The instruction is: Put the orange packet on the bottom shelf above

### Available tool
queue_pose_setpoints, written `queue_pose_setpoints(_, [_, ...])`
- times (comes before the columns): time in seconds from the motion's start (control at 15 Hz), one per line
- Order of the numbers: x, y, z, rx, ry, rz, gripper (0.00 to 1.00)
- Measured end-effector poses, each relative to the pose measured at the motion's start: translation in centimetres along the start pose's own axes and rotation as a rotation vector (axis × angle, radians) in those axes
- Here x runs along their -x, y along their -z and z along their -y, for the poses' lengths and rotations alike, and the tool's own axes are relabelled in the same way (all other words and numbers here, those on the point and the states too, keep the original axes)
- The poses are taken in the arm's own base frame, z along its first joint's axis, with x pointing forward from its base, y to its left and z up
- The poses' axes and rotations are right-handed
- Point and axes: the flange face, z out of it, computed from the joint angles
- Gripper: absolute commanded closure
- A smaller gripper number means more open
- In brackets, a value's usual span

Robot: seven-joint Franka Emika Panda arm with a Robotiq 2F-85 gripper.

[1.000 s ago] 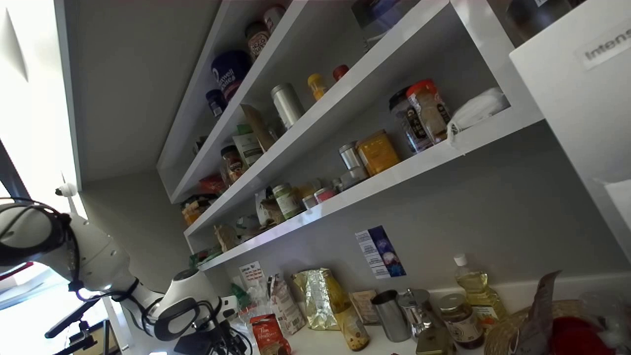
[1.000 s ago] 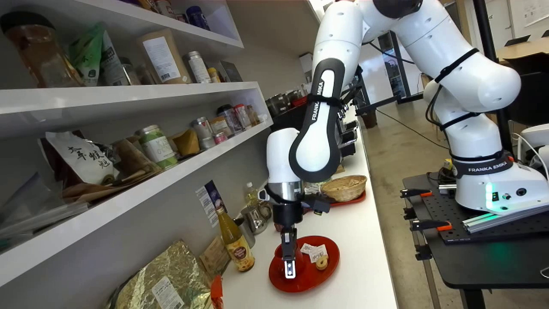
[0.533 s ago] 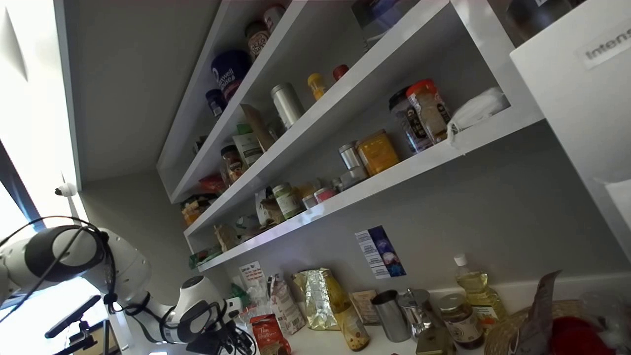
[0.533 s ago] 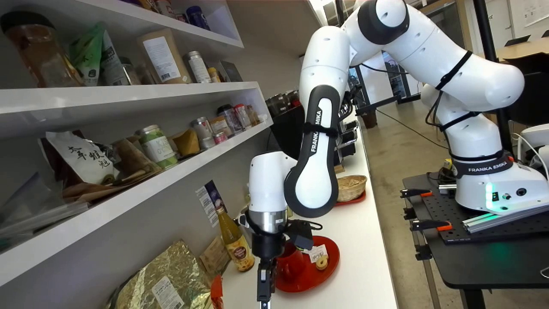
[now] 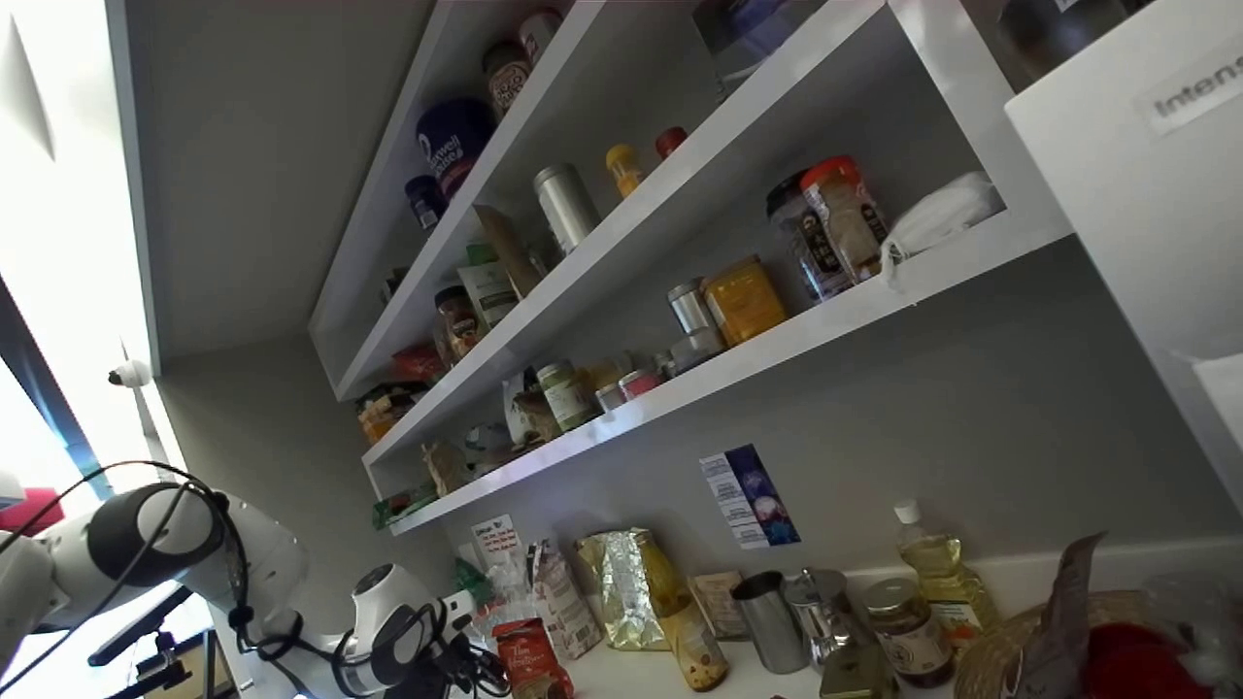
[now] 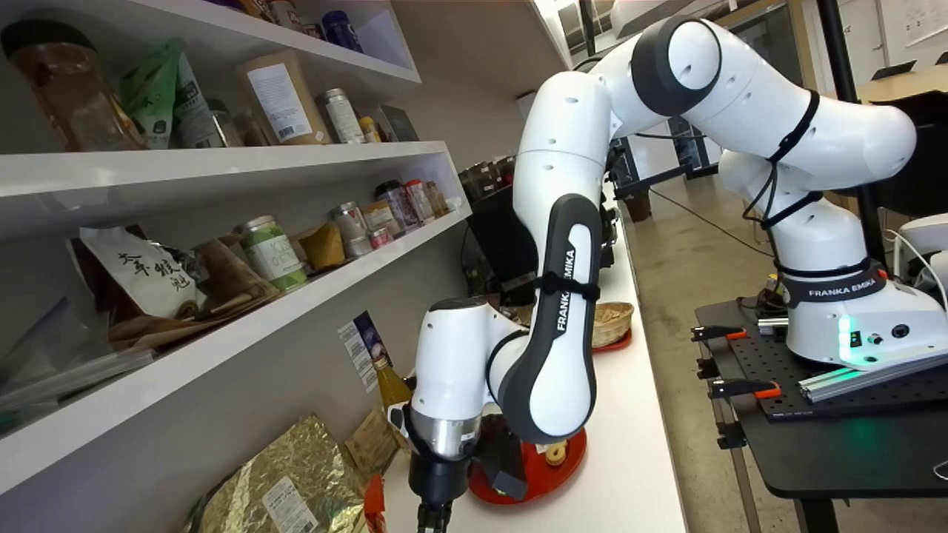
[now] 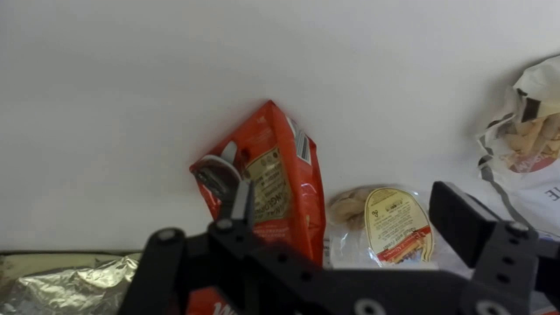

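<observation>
The orange packet [image 7: 302, 197], orange-red with print and a tan label, stands on the white counter; it shows in both exterior views [image 5: 529, 660] [image 6: 375, 507], cut off at the bottom. My gripper [image 7: 345, 205] is open and empty. In the wrist view its left finger [image 7: 243, 201] overlaps the packet; its right finger [image 7: 461, 223] lies right of a clear bag. Contact cannot be told. In an exterior view the gripper [image 6: 433, 520] runs out at the bottom edge. The bottom shelf [image 5: 738, 369] is the lowest white board, also seen from another side [image 6: 222, 344].
A clear bag with a yellow label [image 7: 398, 227] lies right of the packet. A gold foil bag [image 6: 281, 481], a bottle [image 5: 694, 641] and a patterned bag [image 5: 563, 602] stand nearby. A red plate [image 6: 570, 459] lies behind the arm. Jars and bags line the bottom shelf.
My arm has swept along the counter from above the red plate towards the packet, with the gripper passing out at the bottom of an exterior view. The packet has not moved.
</observation>
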Motion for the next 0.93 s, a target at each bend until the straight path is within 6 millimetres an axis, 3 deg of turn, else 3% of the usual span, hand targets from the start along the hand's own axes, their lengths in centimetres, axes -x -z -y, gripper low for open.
queue_pose_setpoints(0.4, [-1.3,-3.1,1.3,0.082,-0.024,-0.08,0.0])
queue_pose_setpoints(0.47, [-1.6,-3.5,1.6,0.088,-0.034,-0.093,0.07])
queue_pose_setpoints(0.53, [-1.9,-3.8,1.8,0.095,-0.044,-0.105,0.28])
queue_pose_setpoints(0.93, [-3.3,-5.3,1.1,0.146,-0.092,-0.166,0.72])
